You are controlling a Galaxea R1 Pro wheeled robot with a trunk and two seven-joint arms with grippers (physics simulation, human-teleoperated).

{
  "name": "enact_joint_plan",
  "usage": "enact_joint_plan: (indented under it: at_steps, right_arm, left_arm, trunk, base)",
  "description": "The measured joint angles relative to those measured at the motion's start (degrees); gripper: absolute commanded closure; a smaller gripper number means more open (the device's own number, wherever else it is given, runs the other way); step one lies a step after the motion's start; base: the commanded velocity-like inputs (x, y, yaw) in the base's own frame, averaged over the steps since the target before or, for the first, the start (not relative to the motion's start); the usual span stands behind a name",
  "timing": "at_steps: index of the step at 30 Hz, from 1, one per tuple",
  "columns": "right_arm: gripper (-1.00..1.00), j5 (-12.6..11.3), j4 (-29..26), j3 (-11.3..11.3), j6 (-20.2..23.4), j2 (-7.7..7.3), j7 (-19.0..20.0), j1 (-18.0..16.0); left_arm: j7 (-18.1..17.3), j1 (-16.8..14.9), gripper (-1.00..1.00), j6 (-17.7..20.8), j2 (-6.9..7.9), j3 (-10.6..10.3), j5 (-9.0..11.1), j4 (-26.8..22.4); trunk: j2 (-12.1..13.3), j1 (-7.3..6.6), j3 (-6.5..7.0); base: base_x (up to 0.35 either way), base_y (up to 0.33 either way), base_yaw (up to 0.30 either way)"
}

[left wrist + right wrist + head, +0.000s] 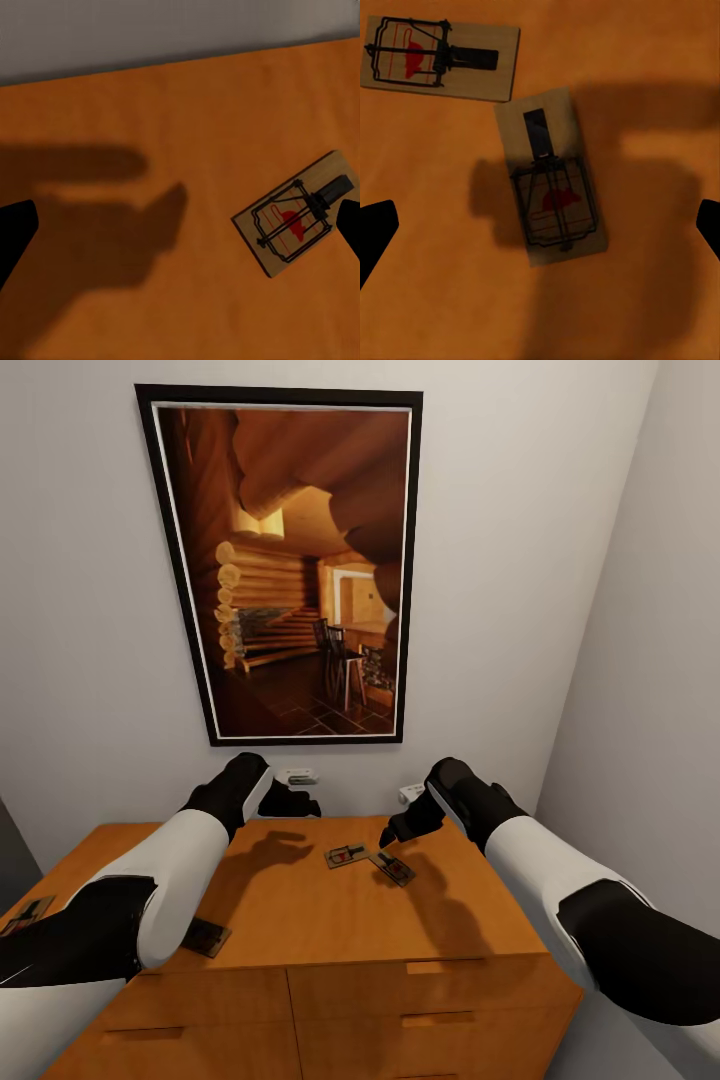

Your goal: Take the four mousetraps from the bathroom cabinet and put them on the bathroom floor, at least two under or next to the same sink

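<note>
All four mousetraps are still on top of the cabinet [300, 920]. Two lie together in the middle [346, 854] [393, 868], one near the front edge [206, 937], one at the far left [27, 914]. The right claw [540, 225] is spread wide above a trap. The left claw [180, 232] is spread too, holding nothing. None is on the floor yet.

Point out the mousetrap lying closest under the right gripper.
The mousetrap on the right of the middle pair on the cabinet: it sits just below the right gripper, centred between its fingers in the wrist view.
</note>
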Motion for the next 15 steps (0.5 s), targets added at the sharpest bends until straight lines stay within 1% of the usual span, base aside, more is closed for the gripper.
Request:
enact_joint_plan:
  at_steps: [8, 15]
  right_arm:
    - [-1.0, -0.02, 0.0, -0.02, 0.0, -0.03, 0.03, 0.0]
    - [-1.0, 0.03, 0.0, -0.02, -0.03, -0.04, 0.0, 0.0]
  left_arm:
    - [0.01, 0.0, -1.0, 0.0, 0.06, 0.0, -0.01, 0.0]
    - [0.01, 0.0, -1.0, 0.0, 0.13, 0.0, -0.01, 0.0]
  trunk:
    - [0.0, -0.01, 0.0]
    - [0.0, 0.0, 0.0]
  base:
    - [0.093, 0.0, 0.0]
    - [0.03, 0.0, 0.0]
